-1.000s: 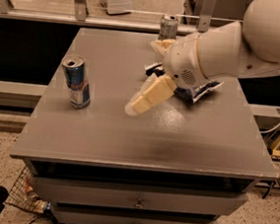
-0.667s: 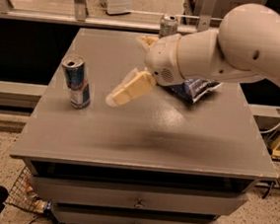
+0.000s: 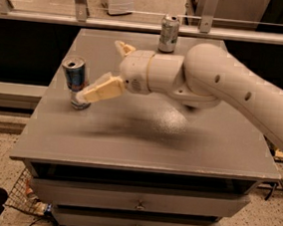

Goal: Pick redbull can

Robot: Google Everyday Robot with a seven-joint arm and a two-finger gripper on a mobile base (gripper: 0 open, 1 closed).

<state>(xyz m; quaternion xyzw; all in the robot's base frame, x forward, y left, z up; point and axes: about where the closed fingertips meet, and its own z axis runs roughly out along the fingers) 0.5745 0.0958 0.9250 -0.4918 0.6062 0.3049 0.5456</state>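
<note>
While the arm (image 3: 234,89) reaches in from the right, the gripper (image 3: 99,71) hangs over the table's (image 3: 153,146) left half, fingers spread wide and holding nothing. The near finger (image 3: 103,89) crosses the lower front of the redbull can (image 3: 75,74); contact cannot be told. This can stands upright by the left edge, just left of the gap. A silver can (image 3: 168,32) stands at the far edge.
</note>
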